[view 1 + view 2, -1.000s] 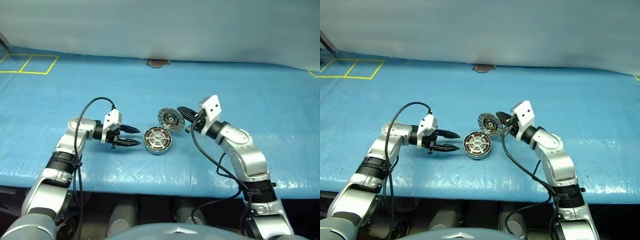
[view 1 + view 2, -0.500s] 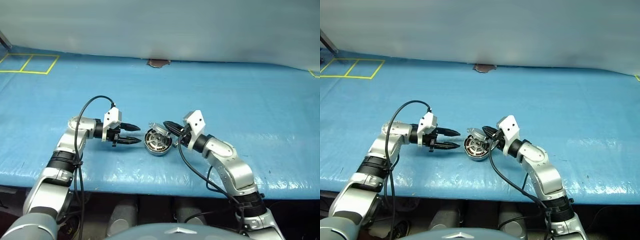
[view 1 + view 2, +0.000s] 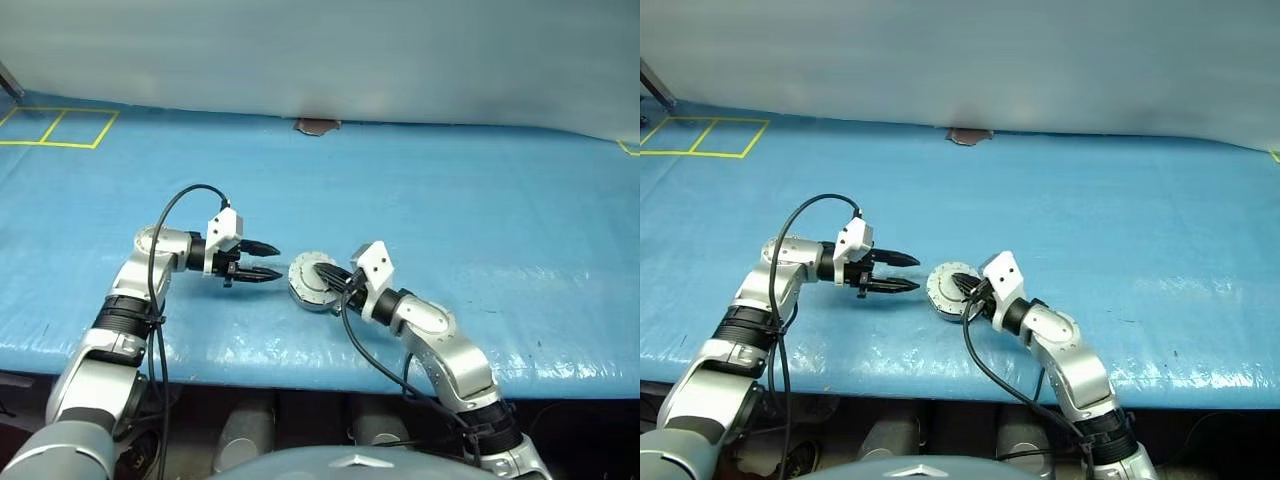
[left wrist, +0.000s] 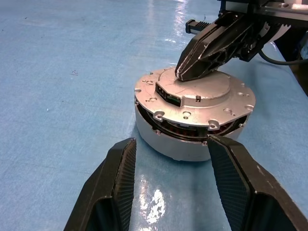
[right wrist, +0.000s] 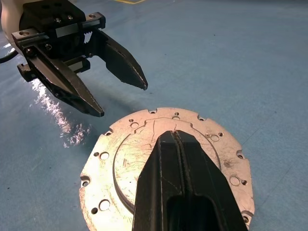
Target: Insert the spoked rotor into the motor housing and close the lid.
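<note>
The motor housing (image 4: pixel 179 146) stands on the blue table between my two grippers. Its plain grey lid (image 4: pixel 217 95) lies folded down on top, and coppery windings show in the thin gap under its rim. The spoked rotor is hidden beneath the lid. My right gripper (image 5: pixel 172 135) is shut, its tips resting on the lid's (image 5: pixel 115 166) middle; it reaches in from the right, seen also as the right gripper (image 3: pixel 331 277). My left gripper (image 3: pixel 273 261) is open, level, just left of the housing (image 3: pixel 310 283), with nothing between its fingers (image 4: pixel 121 168).
A blue sheet (image 3: pixel 480 220) covers the table, whose front edge runs just below the arms. Yellow tape squares (image 3: pixel 60 128) mark the far left. A small brown patch (image 3: pixel 316 126) sits at the back edge. Black cables loop off both wrists.
My right gripper swung left and down, taking the lid from standing open behind the housing to lying flat on it. The left gripper stayed put.
</note>
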